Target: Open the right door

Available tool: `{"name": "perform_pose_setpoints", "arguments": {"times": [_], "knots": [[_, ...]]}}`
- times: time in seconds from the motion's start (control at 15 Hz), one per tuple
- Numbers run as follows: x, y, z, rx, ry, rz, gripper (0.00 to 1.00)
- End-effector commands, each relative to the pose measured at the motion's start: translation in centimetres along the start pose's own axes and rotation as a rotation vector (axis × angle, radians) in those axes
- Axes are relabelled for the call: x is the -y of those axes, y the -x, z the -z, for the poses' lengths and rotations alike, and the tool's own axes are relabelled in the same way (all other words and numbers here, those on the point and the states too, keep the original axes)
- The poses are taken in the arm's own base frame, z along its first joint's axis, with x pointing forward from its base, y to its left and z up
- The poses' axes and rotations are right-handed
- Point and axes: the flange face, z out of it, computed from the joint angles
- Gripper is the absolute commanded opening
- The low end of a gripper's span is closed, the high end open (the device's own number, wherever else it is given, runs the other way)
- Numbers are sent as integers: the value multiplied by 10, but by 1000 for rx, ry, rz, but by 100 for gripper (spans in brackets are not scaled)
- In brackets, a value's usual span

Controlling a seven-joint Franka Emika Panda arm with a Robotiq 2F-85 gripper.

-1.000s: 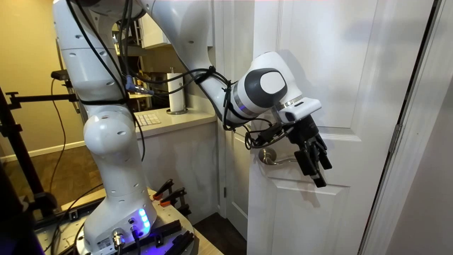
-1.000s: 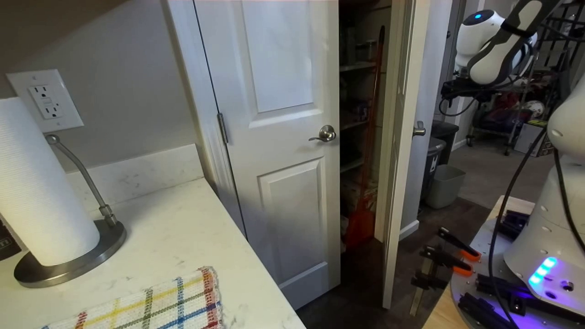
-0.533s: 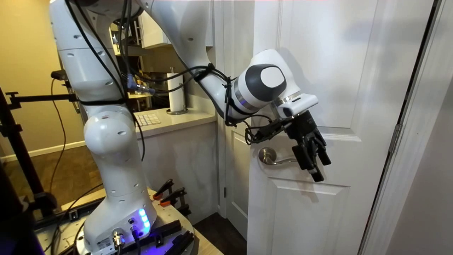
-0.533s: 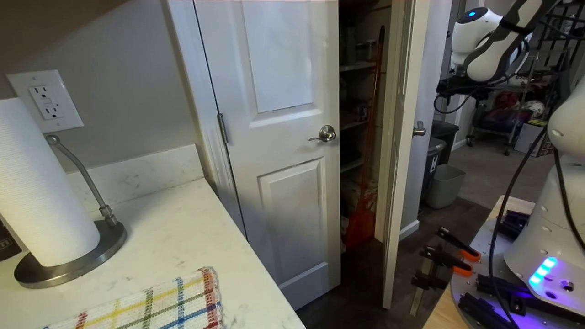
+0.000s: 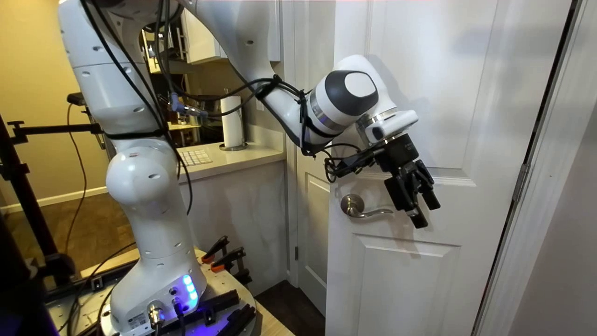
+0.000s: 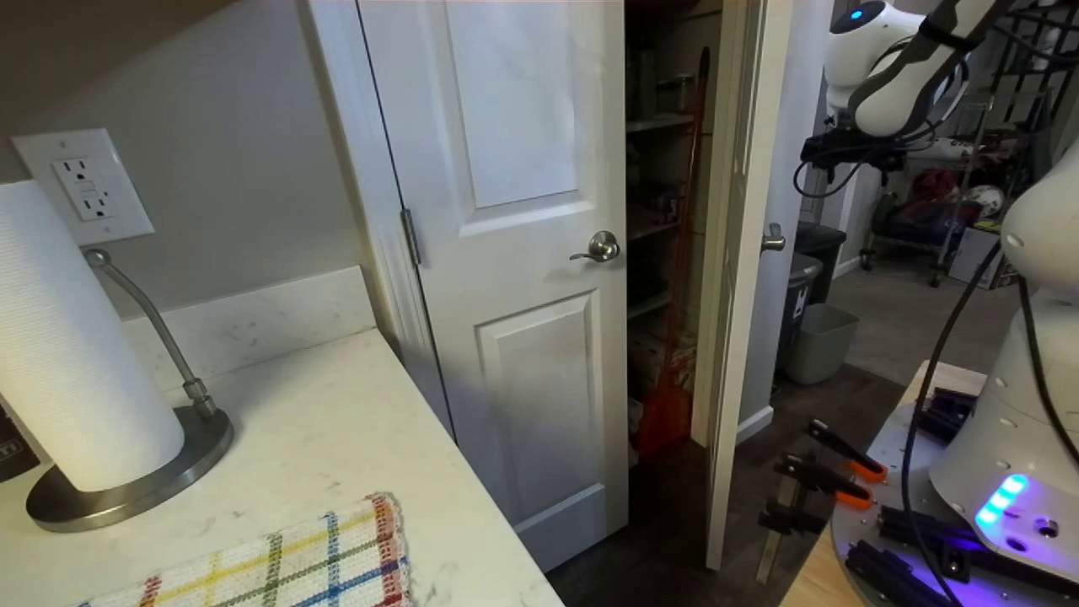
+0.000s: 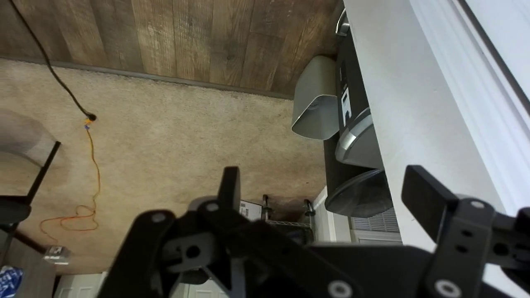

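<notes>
Bordering the left door (image 6: pixel 514 278), a surface (image 6: pixel 337 421) is occupied by one paper towel roll (image 6: pixel 76 354) and one checked cloth (image 6: pixel 312 561). One grey bin (image 7: pixel 312 80) and two dark lidded bins (image 7: pixel 364 145) are grouped along a wall (image 7: pixel 410 103). The right door (image 5: pixel 466 140), one of two shown, is ajar and partly hidden behind the bent arm (image 5: pixel 343 100) in an exterior view. The tool (image 7: pixel 321 186) is angled downward near that door's lever handle (image 5: pixel 355 208), its fingers (image 7: pixel 230 188) spread apart.

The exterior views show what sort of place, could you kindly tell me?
Most likely a home, at the edge of a kitchen: in both exterior views, a pale countertop holds a paper towel roll and a checked cloth.
</notes>
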Motion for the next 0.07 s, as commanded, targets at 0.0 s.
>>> {"name": "perform_pose_setpoints", "arguments": {"times": [0.0], "knots": [[0, -1, 2, -1, 0, 0, 100]]}}
